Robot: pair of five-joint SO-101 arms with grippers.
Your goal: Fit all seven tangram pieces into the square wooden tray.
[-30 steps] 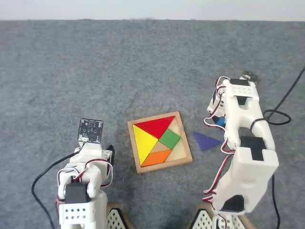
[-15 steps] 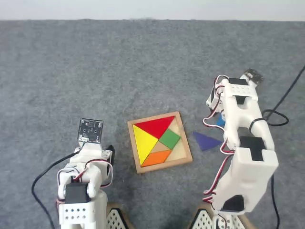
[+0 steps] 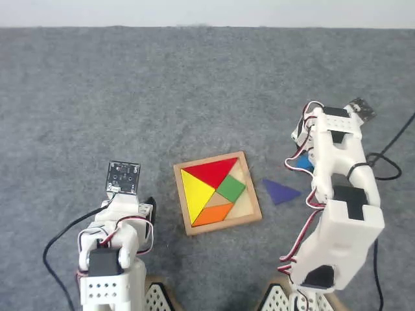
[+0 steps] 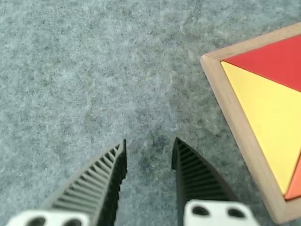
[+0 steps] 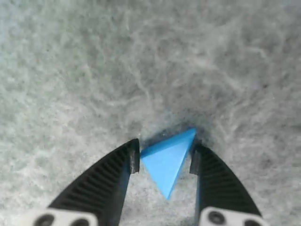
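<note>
Jaws of the right gripper point(image 5: 164, 156) pinch the blue triangle point(image 5: 167, 162), right of centre. Jaws of the left gripper point(image 4: 149, 153), narrowly parted, hold nothing beside the square wooden tray point(image 3: 182, 197), lower centre.

Grey felt table point(image 3: 130, 84) spreads wide. On it, lower centre, sits the square wooden tray point(image 3: 183, 197), slightly turned. Just right, apart, a purple triangle point(image 3: 280, 190) lies flat. Farther right, a blue triangle point(image 3: 303, 162); contact with the felt unclear.
</note>
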